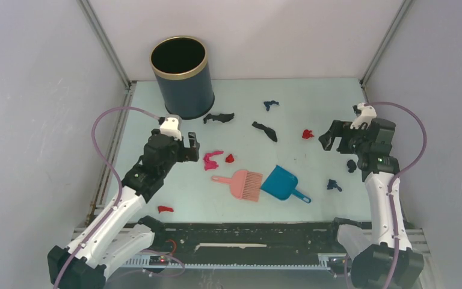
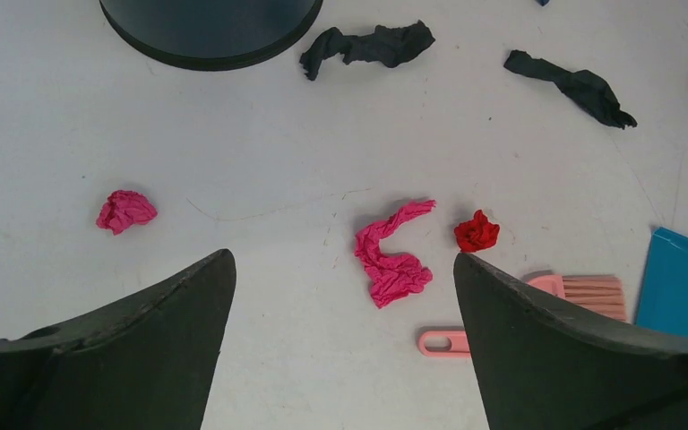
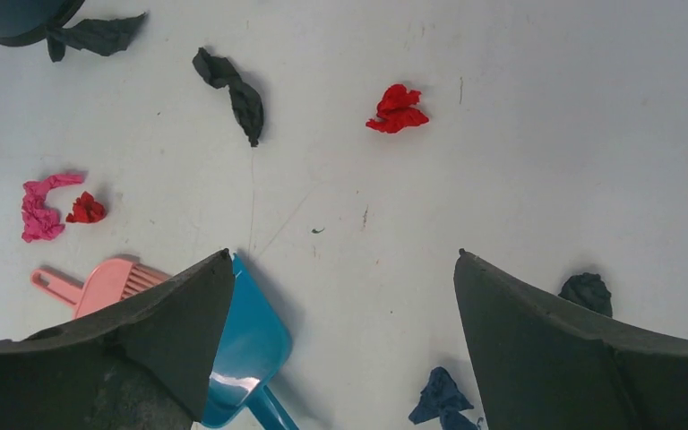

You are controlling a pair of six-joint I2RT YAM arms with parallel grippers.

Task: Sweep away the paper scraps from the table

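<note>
Scraps (image 1: 212,160) scattered across table (image 1: 313,102)
Left gripper (image 2: 340,264) and right gripper (image 3: 345,260) hover, jaws apart, empty; brush (image 1: 245,183) beside dustpan (image 1: 280,182).

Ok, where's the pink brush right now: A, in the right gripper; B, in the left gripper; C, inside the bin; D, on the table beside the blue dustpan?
D: the pink brush lies flat on the table beside the blue dustpan, while the left gripper and right gripper hang open and empty.

Paper scraps (image 1: 212,160): pink, red, dark blue, black
Table (image 1: 313,102): pale mint-green, plain
Hand brush (image 1: 245,183): pink
Dustpan (image 1: 280,182): bright blue
Bin (image 1: 180,84), upper left: dark navy, gold rim
Walls (image 1: 36,90): plain greyish white
</note>
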